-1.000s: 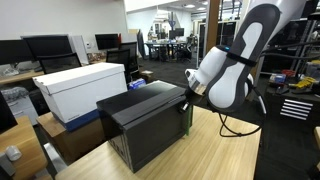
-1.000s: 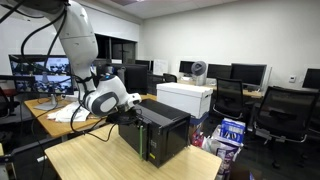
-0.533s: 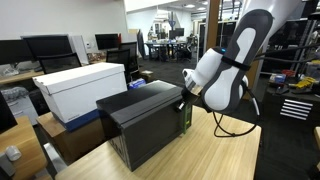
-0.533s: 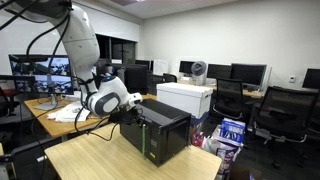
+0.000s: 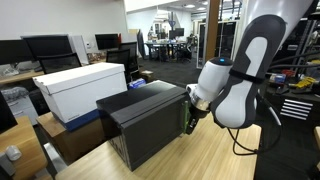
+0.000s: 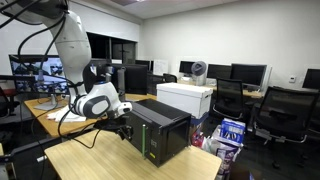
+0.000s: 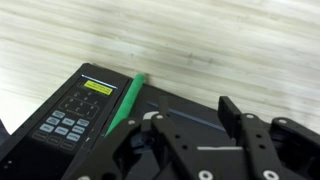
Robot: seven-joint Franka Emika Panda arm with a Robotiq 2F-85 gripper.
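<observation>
Black microwave (image 5: 145, 120) sits at the edge of a pale wood surface (image 5: 205, 160), its door shut, green handle (image 7: 124, 102) running beside the keypad (image 7: 65, 118) and yellow sticker (image 7: 97, 88). The robot arm (image 5: 240, 90) holds its jaws just off the microwave's front, near the handle side, spread apart with nothing between them; in the wrist view they hang over the dark door, beside the handle but not on it. A large white box (image 5: 80, 85) stands behind the microwave (image 6: 160, 128), close to its back. Dark monitors (image 5: 45, 48) line the desks beyond, and office chairs (image 6: 280, 110) crowd the far side of the box. A black cable (image 6: 85, 135) loops from the arm across the surface. Compared with a second ago, the arm has dropped lower and drawn back from the microwave's upper front corner, where the jaws had been pressed close; the microwave and box have not moved.
</observation>
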